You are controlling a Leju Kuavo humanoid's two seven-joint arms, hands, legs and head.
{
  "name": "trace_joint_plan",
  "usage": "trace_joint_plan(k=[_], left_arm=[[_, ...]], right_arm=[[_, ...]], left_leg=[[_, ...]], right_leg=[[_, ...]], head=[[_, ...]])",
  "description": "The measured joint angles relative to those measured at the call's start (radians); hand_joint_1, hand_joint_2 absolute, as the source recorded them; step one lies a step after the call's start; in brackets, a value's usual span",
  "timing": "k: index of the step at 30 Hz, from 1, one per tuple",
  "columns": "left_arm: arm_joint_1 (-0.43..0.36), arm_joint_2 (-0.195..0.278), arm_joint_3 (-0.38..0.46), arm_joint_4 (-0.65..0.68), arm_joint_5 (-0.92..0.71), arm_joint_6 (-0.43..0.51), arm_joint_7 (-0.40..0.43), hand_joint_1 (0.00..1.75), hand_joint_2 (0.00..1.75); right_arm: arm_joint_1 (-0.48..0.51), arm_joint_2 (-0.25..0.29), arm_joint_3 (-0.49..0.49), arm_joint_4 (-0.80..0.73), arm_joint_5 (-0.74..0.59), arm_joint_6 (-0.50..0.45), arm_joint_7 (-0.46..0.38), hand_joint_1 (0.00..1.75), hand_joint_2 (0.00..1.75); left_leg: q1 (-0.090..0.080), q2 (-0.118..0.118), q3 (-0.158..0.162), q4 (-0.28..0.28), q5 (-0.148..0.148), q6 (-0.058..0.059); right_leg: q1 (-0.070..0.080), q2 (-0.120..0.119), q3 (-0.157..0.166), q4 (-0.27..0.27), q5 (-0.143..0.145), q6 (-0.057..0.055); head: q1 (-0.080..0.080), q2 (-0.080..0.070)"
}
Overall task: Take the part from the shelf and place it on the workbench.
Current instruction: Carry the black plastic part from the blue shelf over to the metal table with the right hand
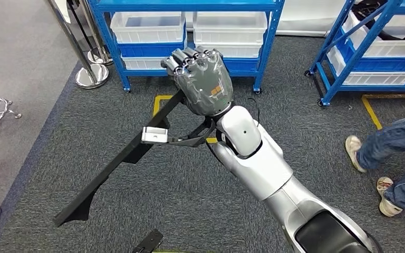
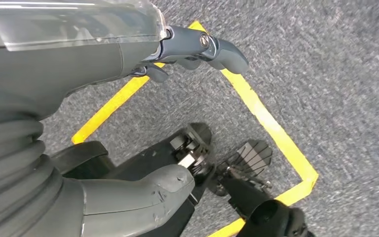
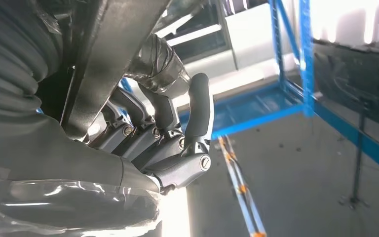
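**Long black part in the right robot hand, out on the carpet**

So the floor here is dark grey carpet [image 1: 190, 200] with yellow tape lines [image 2: 271, 128], and along the far side there's a blue shelf [image 1: 190, 31] stacked with white bins [image 1: 147, 26]. Another blue shelf [image 1: 369, 47] sits at the far right, also with white bins. Far left you can see a chrome stanchion base [image 1: 91, 75] on the paler floor. Someone in jeans and light sneakers [image 1: 354, 150] is standing at the right edge.

The right robot hand [image 1: 200, 79] is raised in the middle of the head view, fingers [image 3: 200, 113] curled tight around a long black part [image 1: 116, 163]. The part is a flat angled bar that runs from the hand down toward the near left, ending low over the carpet, with the small silver wrist camera in front of it partway along. It's held clear of the shelf.

The left robot hand [image 2: 143, 113] hangs over the carpet near a yellow tape corner, thumb and fingers apart with nothing between them.
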Motion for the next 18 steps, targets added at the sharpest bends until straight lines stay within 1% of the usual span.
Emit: trace_joint_plan(k=[1, 2, 3, 4, 5, 6, 7, 8, 9, 10, 11, 12, 13, 14, 15, 16, 17, 18], left_arm=[[0.0, -0.001, 0.0, 0.0, 0.0, 0.0, 0.0, 0.0, 1.75], [0.0, -0.002, 0.0, 0.0, 0.0, 0.0, 0.001, 0.0, 1.75], [-0.001, -0.003, 0.0, 0.0, 0.0, 0.0, 0.001, 0.0, 1.75], [-0.002, -0.004, 0.0, 0.0, 0.0, -0.001, 0.001, 0.0, 1.75], [-0.003, -0.005, 0.0, 0.0, -0.001, -0.001, 0.001, 0.0, 1.75], [-0.004, -0.005, 0.0, 0.0, -0.002, -0.002, 0.001, 0.0, 1.75], [-0.004, -0.005, 0.0, 0.0, -0.004, -0.002, 0.001, 0.0, 1.75], [-0.003, -0.005, 0.0, 0.0, -0.007, -0.004, 0.002, 0.0, 1.75], [-0.003, -0.005, 0.0, 0.0, -0.011, -0.006, 0.003, 0.0, 1.75], [-0.003, -0.005, 0.0, 0.0, -0.014, -0.008, 0.005, 0.0, 1.75], [-0.003, -0.005, 0.0, 0.0, -0.016, -0.009, 0.006, 0.0, 1.75], [-0.004, -0.005, 0.0, 0.0, -0.018, -0.01, 0.007, 0.0, 1.75], [-0.004, -0.004, 0.0, 0.0, -0.02, -0.01, 0.006, 0.0, 1.75], [-0.004, -0.003, 0.0, 0.0, -0.022, -0.01, 0.003, 0.0, 1.75], [-0.004, -0.003, 0.0, 0.0, -0.023, -0.008, -0.003, 0.0, 1.75], [-0.004, -0.002, 0.0, 0.0, -0.025, -0.006, -0.01, 0.0, 1.75], [-0.004, -0.002, 0.0, 0.0, -0.025, -0.003, -0.017, 0.0, 1.75], [-0.003, -0.002, 0.0, 0.0, -0.026, 0.0, -0.023, 0.0, 1.75]], right_arm=[[-0.001, 0.0, 0.0, 0.001, 0.001, -0.001, -0.001, 1.75, 1.75], [-0.002, 0.0, 0.0, 0.002, 0.002, -0.002, -0.002, 1.75, 1.75], [-0.003, -0.001, 0.0, 0.003, 0.003, -0.002, -0.002, 1.75, 1.75], [-0.004, -0.001, 0.0, 0.004, 0.003, -0.003, -0.002, 1.75, 1.75], [-0.005, -0.002, 0.0, 0.004, 0.004, -0.004, -0.003, 1.75, 1.75], [-0.005, -0.002, 0.0, 0.005, 0.005, -0.005, -0.003, 1.75, 1.75], [-0.005, -0.002, 0.0, 0.006, 0.006, -0.006, -0.003, 1.75, 1.75], [-0.004, -0.003, 0.0, 0.006, 0.007, -0.006, -0.004, 1.75, 1.75], [-0.003, -0.005, 0.0, 0.007, 0.006, -0.007, -0.004, 1.75, 1.75], [-0.002, -0.006, 0.0, 0.007, 0.002, -0.006, -0.004, 1.75, 1.75], [-0.001, -0.007, 0.0, 0.005, -0.006, -0.006, -0.004, 1.75, 1.75], [0.0, -0.008, 0.0, 0.001, -0.017, -0.005, -0.004, 1.75, 1.75], [0.001, -0.009, 0.0, -0.005, -0.029, -0.002, -0.005, 1.75, 1.75], [0.002, -0.011, 0.0, -0.011, -0.041, 0.005, -0.008, 1.75, 1.75], [0.003, -0.013, 0.0, -0.017, -0.051, 0.016, -0.014, 1.75, 1.75], [0.004, -0.016, 0.0, -0.022, -0.058, 0.033, -0.023, 1.75, 1.75], [0.005, -0.02, 0.0, -0.025, -0.062, 0.051, -0.034, 1.75, 1.75], [0.005, -0.023, 0.002, -0.028, -0.064, 0.067, -0.044, 1.75, 1.75]], left_leg=[[0.002, 0.001, -0.005, -0.002, 0.011, 0.008], [0.004, 0.003, -0.01, -0.008, 0.024, 0.016], [0.007, 0.005, -0.019, -0.012, 0.038, 0.026], [0.009, 0.008, -0.03, -0.014, 0.052, 0.033], [0.007, 0.009, -0.045, -0.013, 0.065, 0.037], [0.007, 0.009, -0.062, -0.01, 0.076, 0.038], [0.006, 0.01, -0.08, -0.007, 0.087, 0.037], [0.007, 0.011, -0.098, -0.004, 0.098, 0.036], [0.007, 0.011, -0.116, 0.0, 0.109, 0.033], [0.007, 0.011, -0.133, 0.006, 0.118, 0.029], [0.008, 0.011, -0.147, 0.012, 0.126, 0.025], [0.008, 0.01, -0.161, 0.019, 0.133, 0.019], [0.008, 0.01, -0.17, 0.023, 0.14, 0.012], [0.008, 0.01, -0.176, 0.024, 0.146, 0.005], [0.01, 0.01, -0.179, 0.022, 0.153, -0.003], [0.014, 0.01, -0.181, 0.017, 0.16, -0.011], [0.017, 0.009, -0.185, 0.019, 0.157, -0.017], [0.019, 0.008, -0.193, 0.035, 0.141, -0.022]], right_leg=[[0.0, 0.0, -0.001, -0.004, 0.007, 0.006], [-0.001, 0.002, -0.006, 0.001, -0.001, 0.012], [-0.002, 0.004, -0.015, 0.021, -0.028, 0.016], [-0.003, 0.007, -0.029, 0.062, -0.073, 0.021], [-0.005, 0.008, -0.045, 0.121, -0.126, 0.024], [-0.007, 0.009, -0.061, 0.188, -0.17, 0.027], [-0.01, 0.009, -0.068, 0.247, -0.193, 0.031], [-0.013, 0.008, -0.065, 0.281, -0.192, 0.034], [-0.017, 0.008, -0.045, 0.283, -0.172, 0.036], [-0.02, 0.008, -0.007, 0.25, -0.148, 0.038], [-0.024, 0.008, 0.042, 0.192, -0.138, 0.039], [-0.024, 0.009, 0.095, 0.121, -0.144, 0.038], [-0.022, 0.01, 0.132, 0.063, -0.156, 0.035], [-0.018, 0.011, 0.153, 0.026, -0.169, 0.03], [-0.012, 0.013, 0.158, 0.01, -0.172, 0.023], [-0.011, 0.012, 0.155, 0.007, -0.164, 0.013], [-0.01, 0.011, 0.152, 0.003, -0.155, 0.004], [-0.01, 0.009, 0.148, -0.002, -0.145, -0.005]], head=[[0.0, 0.0], [0.0, 0.0], [0.0, 0.0], [0.0, 0.0], [0.001, 0.0], [0.0, 0.0], [0.0, 0.0], [0.0, 0.0], [0.0, 0.0], [0.0, 0.0], [0.0, 0.0], [0.0, 0.0], [0.0, 0.0], [0.0, 0.0], [0.0, 0.0], [0.0, 0.0], [0.0, 0.0], [0.0, 0.0]])
